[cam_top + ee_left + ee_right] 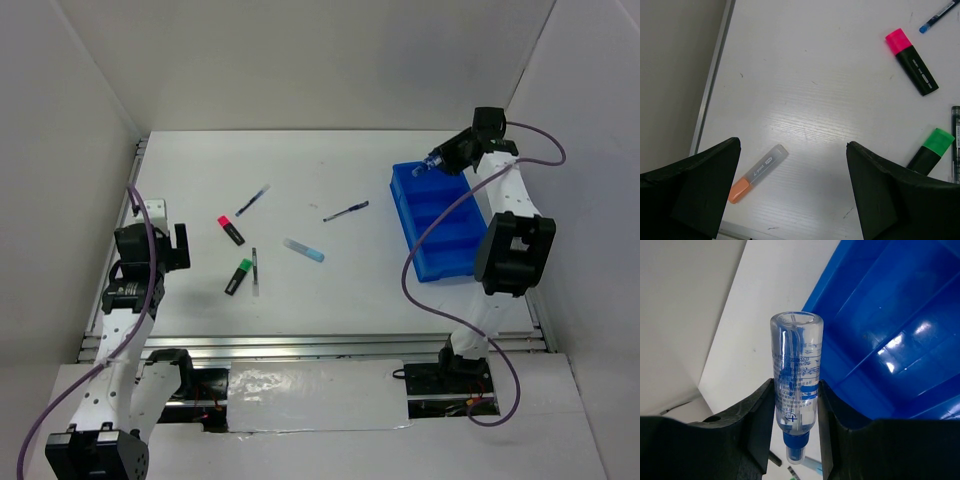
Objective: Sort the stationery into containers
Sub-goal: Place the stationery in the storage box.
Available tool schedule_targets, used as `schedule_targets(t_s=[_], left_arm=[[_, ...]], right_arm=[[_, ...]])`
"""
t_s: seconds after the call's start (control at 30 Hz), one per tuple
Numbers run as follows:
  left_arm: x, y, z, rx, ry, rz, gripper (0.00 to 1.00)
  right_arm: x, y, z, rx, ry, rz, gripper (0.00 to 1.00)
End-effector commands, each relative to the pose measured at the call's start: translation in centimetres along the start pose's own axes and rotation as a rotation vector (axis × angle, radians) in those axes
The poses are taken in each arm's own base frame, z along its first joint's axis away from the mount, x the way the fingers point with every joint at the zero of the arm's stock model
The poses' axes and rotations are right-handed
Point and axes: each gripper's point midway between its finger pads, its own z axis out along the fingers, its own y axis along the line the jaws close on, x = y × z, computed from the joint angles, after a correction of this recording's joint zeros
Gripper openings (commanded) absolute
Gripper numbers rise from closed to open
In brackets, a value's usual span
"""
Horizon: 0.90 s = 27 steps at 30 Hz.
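Note:
My right gripper (796,386) is shut on a clear tube with blue print and a blue cap (796,360), held over the far left corner of the blue four-compartment tray (890,310). In the top view the right gripper (436,162) is at the tray's (405,215) far end. My left gripper (792,200) is open and empty above the table's left side (150,243). An orange-capped grey highlighter (758,166) lies just inside its left finger. On the table lie a pink-capped highlighter (230,230), a green-capped highlighter (238,277), a light-blue marker (303,250), two thin blue pens (252,200) (346,211) and a slim grey pen (255,272).
White enclosure walls stand on the left, back and right. A metal rail (710,80) runs along the table's left edge near my left gripper. The right arm's purple cable (430,235) hangs across the tray.

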Motion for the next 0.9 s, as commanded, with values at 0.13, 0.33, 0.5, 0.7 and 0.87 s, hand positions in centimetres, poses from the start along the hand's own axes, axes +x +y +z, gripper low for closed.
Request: schedule_targets(t_s=[0.13,0.33,0.5,0.7,0.87], left_arm=[[-1.0,0.6,0.2,-0.033,-0.058,-0.002,0.99],[-0.9,0.8,0.4,-0.048,-0.055,-0.011,0.99],[-0.6,1.2,0.7,-0.079,-0.047,-0.017,0.99],[-0.6,1.2,0.6,-0.072,-0.041,-0.009,0.99],[-1.7,0.1,-0.6,0.031,-0.069,0.113,0.99]], right_arm=[[-3.6,1.9,1.7,-0.048,-0.069,0.087,0.02],[-3.3,0.8,3.8,-0.007,-0.057,0.119,0.02],[-2.8,0.2,5.1,-0.002,-0.034,0.116,0.30],[-2.5,0.6,5.2,-0.030,-0.017,0.106,0.69],[-2.6,3.4,1.6,-0.163,0.009,0.042,0.77]])
